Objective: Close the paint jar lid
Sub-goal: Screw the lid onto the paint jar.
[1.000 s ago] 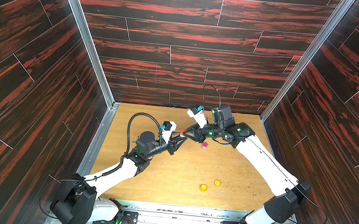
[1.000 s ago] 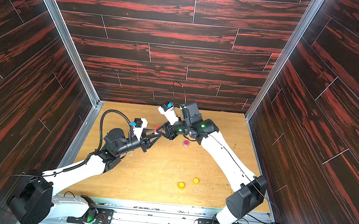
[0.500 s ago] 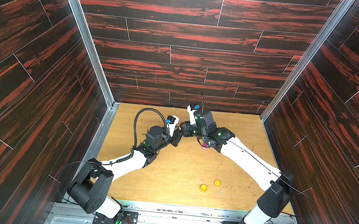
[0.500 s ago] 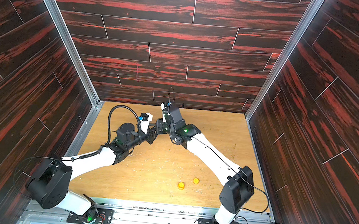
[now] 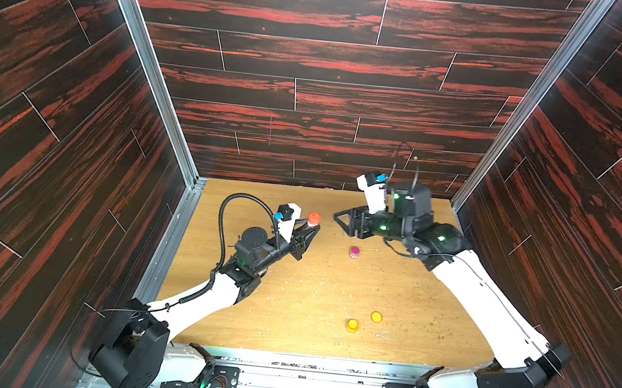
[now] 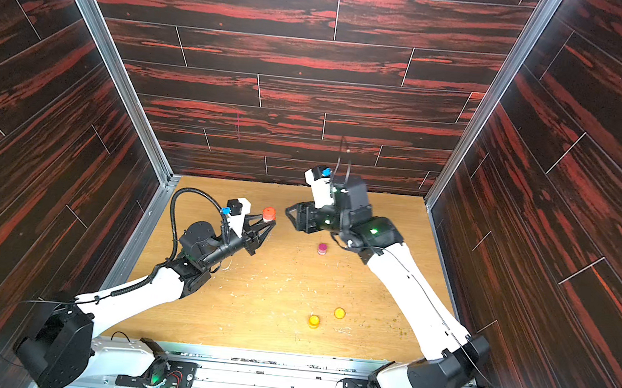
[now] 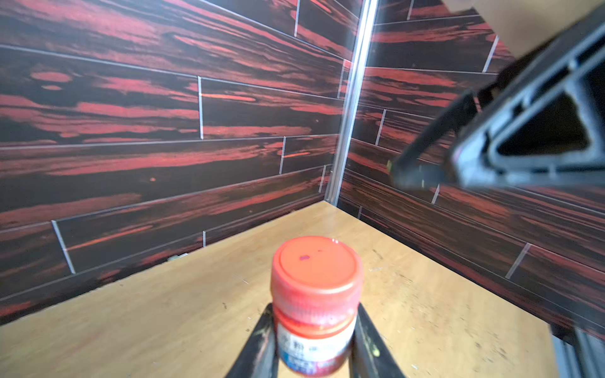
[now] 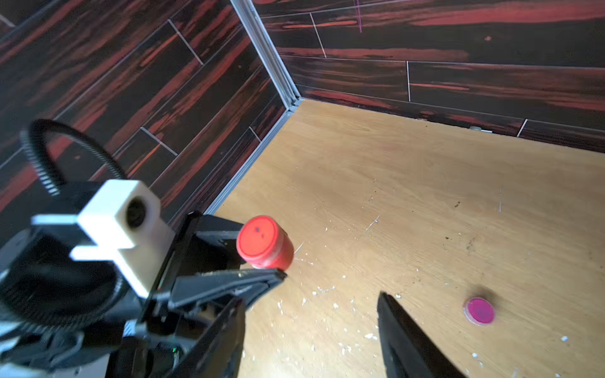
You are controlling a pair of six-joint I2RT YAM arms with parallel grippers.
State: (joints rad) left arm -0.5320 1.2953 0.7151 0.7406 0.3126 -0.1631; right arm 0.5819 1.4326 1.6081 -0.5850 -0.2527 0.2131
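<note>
Left end effector [image 5: 313,227] was clamped low on the red paint jar [image 7: 316,314], holding it up off the bench [image 5: 292,279]. My guess is the low grip kept the lid [image 7: 316,265] clear for the other arm. The jar's long axis ran close to vertical, lid end up. Right end effector [image 5: 344,222] hung opened up and empty, just beside the jar but not touching. The lid looked seated; couldn't tell if it was tight.

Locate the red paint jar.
In a top view the red paint jar is clamped by the left gripper, left of centre toward the back of the table, facing the right gripper.
</note>
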